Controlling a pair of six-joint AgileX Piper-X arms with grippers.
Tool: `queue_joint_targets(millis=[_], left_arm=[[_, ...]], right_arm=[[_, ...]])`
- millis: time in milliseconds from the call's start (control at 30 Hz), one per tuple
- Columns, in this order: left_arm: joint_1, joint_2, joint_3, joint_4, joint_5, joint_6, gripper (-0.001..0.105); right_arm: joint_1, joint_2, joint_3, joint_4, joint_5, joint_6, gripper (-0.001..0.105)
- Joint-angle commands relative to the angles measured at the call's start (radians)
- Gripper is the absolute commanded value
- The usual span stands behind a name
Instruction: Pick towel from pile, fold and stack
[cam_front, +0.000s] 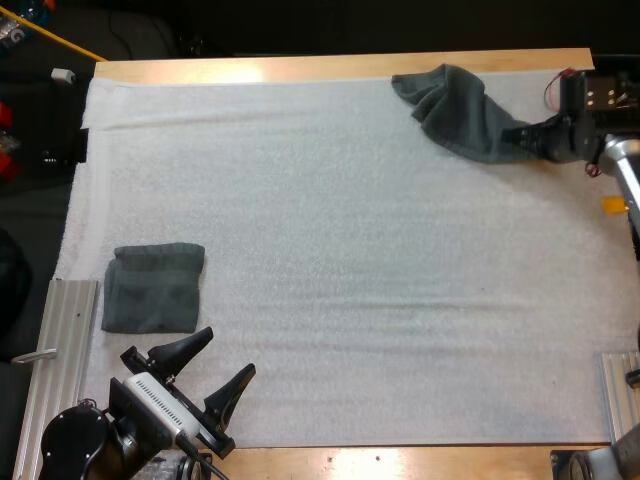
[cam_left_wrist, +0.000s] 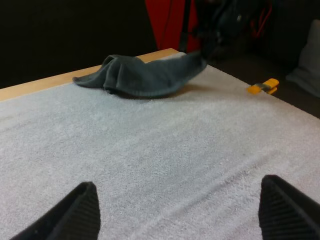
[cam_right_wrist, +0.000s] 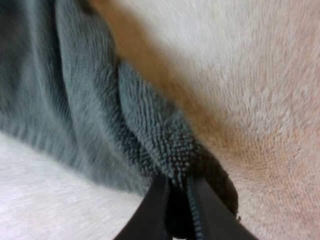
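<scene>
l. hand sits nearest, at the near-left corner over the mat's front edge. its fingers are spread wide w/ nothing between them, just bare mat. beside it, off the mat's left edge, a ribbed metal rail lies along the desk. just beyond the l. hand is the folded towel, dark grey-green, flat, roughly square, close to the mat's left edge and apart from the hand. past that is a wide stretch of white mat w/ faint creases across it. at the far right, by the mat's back edge, is the crumpled towel, bunched at its left end. its right end is drawn to a point and raised a bit off the mat. r. hand is clamped on that end, black fingers pinching a fold of towel from both sides. light wood desk shows along the far side, dark room behind it.
</scene>
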Motion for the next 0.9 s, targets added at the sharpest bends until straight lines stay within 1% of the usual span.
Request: queue_joint_targets(millis=[0,133,433,567,833,867], left_arm=[[-0.005,0.002,-0.005,-0.004,-0.010,-0.009,0.065],[-0.005,0.002,-0.005,-0.004,-0.006,-0.009,0.065],[-0.005,0.002,-0.005,-0.003,0.040,-0.014,0.065],[-0.005,0.002,-0.005,0.000,0.040,-0.058,0.065],[-0.005,0.002,-0.005,0.045,0.040,-0.060,0.065],[-0.005,0.002,-0.005,0.063,0.040,-0.060,0.065]], right_arm=[[0.006,-0.048,-0.008,0.019,-0.011,-0.012,0.000],[0.023,-0.143,-0.008,0.028,-0.016,-0.012,0.000],[0.066,-0.335,-0.008,0.068,-0.112,-0.005,0.000],[0.113,-0.424,-0.008,0.114,-0.113,-0.005,0.000],[0.228,-0.557,-0.008,0.172,-0.113,-0.006,0.000],[0.260,-0.585,-0.008,0.187,-0.113,-0.006,0.000]])
